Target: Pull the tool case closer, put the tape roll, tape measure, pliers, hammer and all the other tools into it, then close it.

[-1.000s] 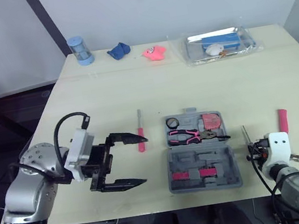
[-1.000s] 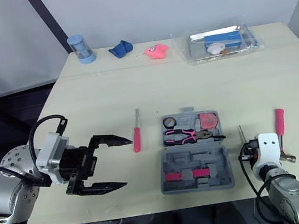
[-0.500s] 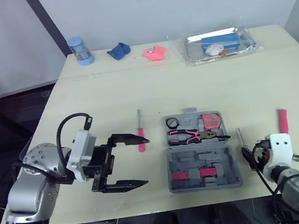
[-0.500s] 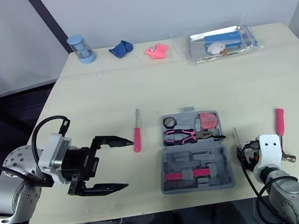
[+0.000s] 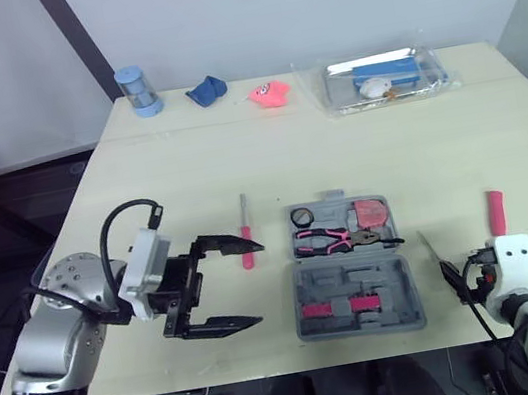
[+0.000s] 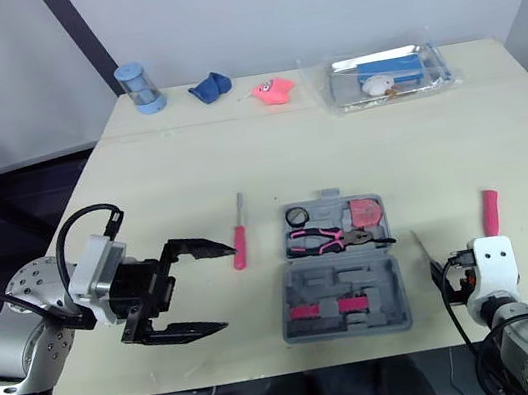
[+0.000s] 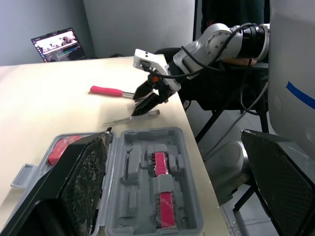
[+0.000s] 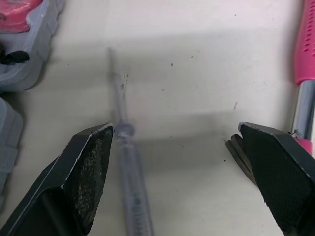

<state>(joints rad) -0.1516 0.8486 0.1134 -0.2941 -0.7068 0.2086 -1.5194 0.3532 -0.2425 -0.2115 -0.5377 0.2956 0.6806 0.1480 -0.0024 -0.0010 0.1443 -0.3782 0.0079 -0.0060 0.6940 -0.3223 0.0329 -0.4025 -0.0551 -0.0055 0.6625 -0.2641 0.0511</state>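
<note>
The right tool point(image 8: 173, 130) is spread around the screwdriver point(image 8: 124, 147) flat on the tabletop point(image 8: 197, 73); slim, light, probably slippery, best gripped at its thicker handle.

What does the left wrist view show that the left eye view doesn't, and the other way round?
From the left wrist view: a lit laptop screen beyond the table. From the left eye view: the blue cylinder, blue cloth, pink toy, clear tray and red screwdriver. In both: the open tool case, the pink hammer handle, the clear screwdriver and the right gripper.
</note>
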